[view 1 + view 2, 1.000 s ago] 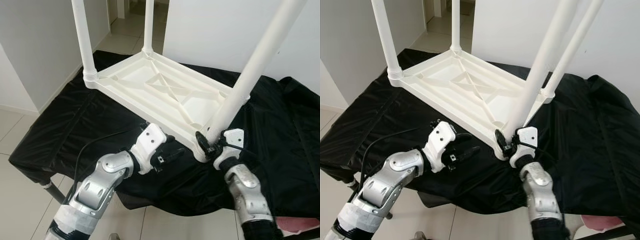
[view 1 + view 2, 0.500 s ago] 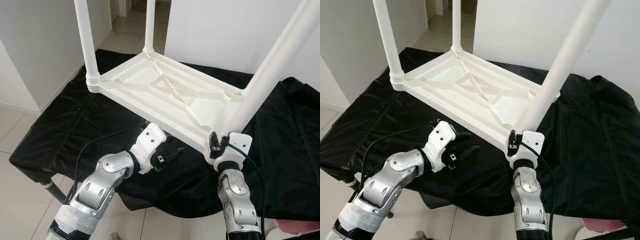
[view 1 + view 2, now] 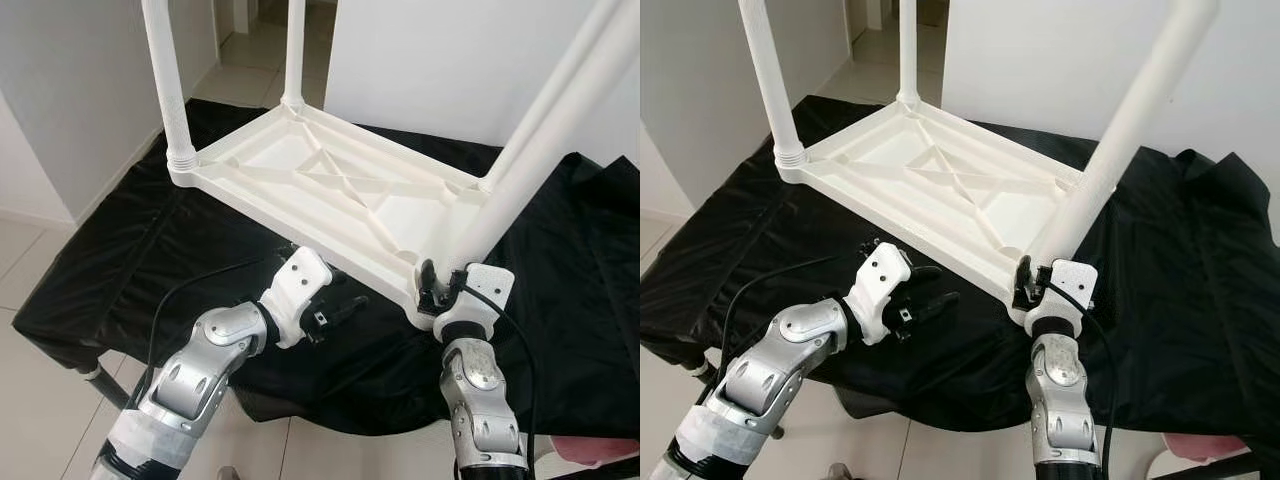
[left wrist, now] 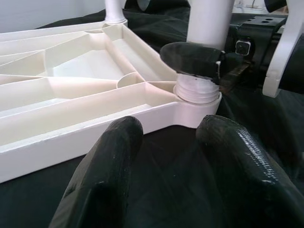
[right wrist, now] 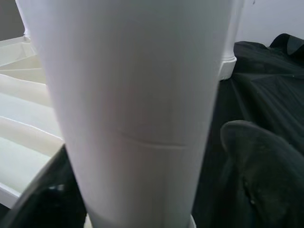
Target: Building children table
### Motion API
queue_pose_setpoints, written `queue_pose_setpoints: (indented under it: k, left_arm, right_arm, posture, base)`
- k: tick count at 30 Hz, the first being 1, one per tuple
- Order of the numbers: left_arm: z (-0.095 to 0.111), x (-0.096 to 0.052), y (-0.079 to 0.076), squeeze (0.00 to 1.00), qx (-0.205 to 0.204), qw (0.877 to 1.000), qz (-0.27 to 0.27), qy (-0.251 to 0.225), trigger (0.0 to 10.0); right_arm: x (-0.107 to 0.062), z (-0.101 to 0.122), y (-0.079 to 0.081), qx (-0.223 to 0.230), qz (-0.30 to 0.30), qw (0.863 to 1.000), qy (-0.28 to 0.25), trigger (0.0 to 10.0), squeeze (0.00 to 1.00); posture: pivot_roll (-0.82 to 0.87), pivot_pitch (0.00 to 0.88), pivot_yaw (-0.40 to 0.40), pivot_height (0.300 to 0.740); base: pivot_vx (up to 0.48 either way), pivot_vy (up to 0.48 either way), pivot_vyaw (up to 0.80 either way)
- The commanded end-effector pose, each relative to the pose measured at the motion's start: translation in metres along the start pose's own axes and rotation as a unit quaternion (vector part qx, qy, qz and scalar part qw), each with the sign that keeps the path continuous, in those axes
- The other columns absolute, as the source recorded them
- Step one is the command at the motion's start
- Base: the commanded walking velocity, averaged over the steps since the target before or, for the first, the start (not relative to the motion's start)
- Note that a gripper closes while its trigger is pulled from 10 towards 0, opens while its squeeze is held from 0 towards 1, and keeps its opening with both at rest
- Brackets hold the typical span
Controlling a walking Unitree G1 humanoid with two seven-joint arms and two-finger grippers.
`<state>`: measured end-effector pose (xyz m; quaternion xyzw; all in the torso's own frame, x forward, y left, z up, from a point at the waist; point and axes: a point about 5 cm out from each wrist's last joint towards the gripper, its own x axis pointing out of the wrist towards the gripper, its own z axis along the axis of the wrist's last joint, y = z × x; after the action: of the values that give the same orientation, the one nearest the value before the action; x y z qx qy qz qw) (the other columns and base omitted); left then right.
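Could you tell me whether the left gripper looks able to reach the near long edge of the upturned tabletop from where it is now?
Probably yes. The left gripper hangs open just in front of the tabletop, with only bare black cloth between its fingers and the white rim. The right gripper, at the near corner leg, stands off to the side.

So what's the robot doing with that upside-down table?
It is putting together a small white table that lies upside down on a black cloth, legs pointing up. The right gripper is open around the bottom of the near leg, right at the corner socket it stands in. The left gripper hovers open just above the cloth beside the table's near edge, holding nothing.
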<state>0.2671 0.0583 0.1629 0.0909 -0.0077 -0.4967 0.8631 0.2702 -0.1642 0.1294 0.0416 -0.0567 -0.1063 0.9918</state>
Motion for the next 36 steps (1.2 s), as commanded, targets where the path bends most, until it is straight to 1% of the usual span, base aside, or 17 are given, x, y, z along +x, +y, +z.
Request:
queue_pose_setpoints:
  k: [1, 6, 8, 12, 13, 14, 15, 16, 18, 23, 28, 31, 32, 33, 34, 35, 36]
  left_arm:
    - [-0.004, 0.000, 0.000, 0.00, -0.004, 1.000, 0.003, 0.007, 10.0]
    - [-0.004, -0.001, -0.002, 0.00, -0.003, 1.000, 0.004, 0.007, 10.0]
    - [-0.005, -0.001, -0.002, 0.00, -0.004, 1.000, 0.006, 0.007, 10.0]
    - [-0.005, -0.001, -0.002, 0.00, -0.004, 1.000, 0.006, 0.007, 10.0]
    - [-0.005, -0.001, -0.002, 0.00, -0.005, 1.000, 0.005, 0.007, 10.0]
    - [-0.005, -0.001, -0.003, 0.00, -0.004, 1.000, 0.002, 0.007, 10.0]
    - [-0.005, -0.001, -0.003, 0.00, -0.004, 1.000, 0.002, 0.007, 10.0]
    - [-0.004, 0.000, -0.003, 0.00, -0.004, 1.000, -0.001, 0.007, 10.0]
    - [-0.004, -0.002, -0.002, 0.00, -0.001, 1.000, -0.001, 0.008, 10.0]
    - [-0.005, -0.004, 0.000, 0.00, 0.001, 1.000, 0.004, 0.010, 10.0]
    - [-0.005, -0.004, -0.001, 0.00, 0.000, 1.000, 0.006, 0.010, 10.0]
    - [-0.004, -0.005, -0.002, 0.00, -0.001, 1.000, 0.005, 0.010, 10.0]
    - [-0.004, -0.005, -0.002, 0.00, -0.001, 1.000, 0.005, 0.010, 10.0]
    - [-0.004, -0.005, -0.002, 0.00, -0.001, 1.000, 0.005, 0.010, 10.0]
    - [-0.004, -0.005, -0.002, 0.00, -0.001, 1.000, 0.005, 0.010, 10.0]
    - [-0.004, -0.005, -0.001, 0.00, 0.000, 1.000, 0.006, 0.011, 10.0]
    - [-0.004, -0.005, -0.001, 0.00, 0.000, 1.000, 0.006, 0.011, 10.0]
  right_arm:
    - [-0.004, 0.000, 0.003, 0.010, 0.016, 1.000, -0.002, 10.0, 1.00]
    - [-0.007, 0.003, -0.006, 0.007, 0.061, 0.998, -0.008, 10.0, 1.00]
    - [-0.008, 0.002, -0.007, 0.016, 0.102, 0.995, -0.002, 10.0, 1.00]
    - [-0.009, 0.002, -0.006, 0.017, 0.105, 0.994, -0.001, 10.0, 1.00]
    - [-0.008, 0.001, -0.005, 0.012, 0.163, 0.987, 0.004, 10.0, 0.00]
    - [-0.005, 0.002, -0.006, 0.001, 0.234, 0.972, 0.008, 10.0, 0.00]
    - [-0.005, 0.002, -0.006, 0.001, 0.234, 0.972, 0.008, 10.0, 0.00]
    - [-0.001, 0.003, -0.010, -0.012, 0.310, 0.951, 0.013, 10.0, 0.00]
    - [0.005, 0.006, -0.014, -0.028, 0.333, 0.942, 0.015, 10.0, 0.00]
    - [0.014, 0.013, -0.016, -0.040, 0.362, 0.931, 0.013, 10.0, 0.00]
    - [0.020, 0.013, -0.016, -0.048, 0.369, 0.928, 0.013, 10.0, 0.00]
    - [0.023, 0.009, -0.016, -0.058, 0.380, 0.923, 0.020, 10.0, 0.00]
    - [0.023, 0.007, -0.017, -0.059, 0.389, 0.919, 0.023, 5.8, 0.00]
    - [0.023, 0.005, -0.018, -0.062, 0.398, 0.915, 0.028, 2.5, 0.00]
    - [0.023, 0.005, -0.018, -0.062, 0.398, 0.915, 0.028, 2.5, 0.00]
    - [0.023, 0.002, -0.021, -0.065, 0.410, 0.909, 0.033, 0.0, 0.00]
    - [0.023, 0.002, -0.021, -0.065, 0.410, 0.909, 0.033, 0.0, 0.00]
  posture:
    - [-0.01, 0.032, -0.083, 0.740]
    - [-0.01, 0.032, -0.092, 0.740]
    - [-0.01, 0.032, -0.093, 0.740]
    - [-0.01, 0.032, -0.093, 0.740]
    - [-0.01, 0.033, -0.091, 0.740]
    - [-0.02, 0.032, -0.087, 0.740]
    - [-0.02, 0.032, -0.087, 0.740]
    - [-0.02, 0.032, -0.087, 0.740]
    - [-0.01, 0.028, -0.087, 0.740]
    - [0.00, 0.025, -0.090, 0.740]
    - [0.00, 0.025, -0.089, 0.740]
    - [0.01, 0.023, -0.087, 0.740]
    - [0.01, 0.023, -0.087, 0.740]
    - [0.01, 0.022, -0.088, 0.740]
    - [0.01, 0.022, -0.088, 0.740]
    - [0.01, 0.021, -0.087, 0.740]
    - [0.01, 0.021, -0.087, 0.740]
  base:
    - [0.000, 0.000, 0.00]
    - [0.000, 0.000, 0.00]
    - [0.000, 0.000, 0.00]
    - [0.000, 0.000, 0.00]
    - [0.000, 0.000, 0.00]
    - [0.000, 0.000, 0.00]
    - [0.000, 0.000, 0.00]
    - [0.000, 0.000, 0.00]
    - [0.000, 0.000, 0.00]
    - [0.000, 0.000, 0.00]
    - [0.000, 0.000, 0.00]
    - [0.000, 0.000, 0.00]
    - [0.000, 0.000, 0.00]
    - [0.000, 0.000, 0.00]
    - [0.000, 0.000, 0.00]
    - [0.000, 0.000, 0.00]
    - [0.000, 0.000, 0.00]
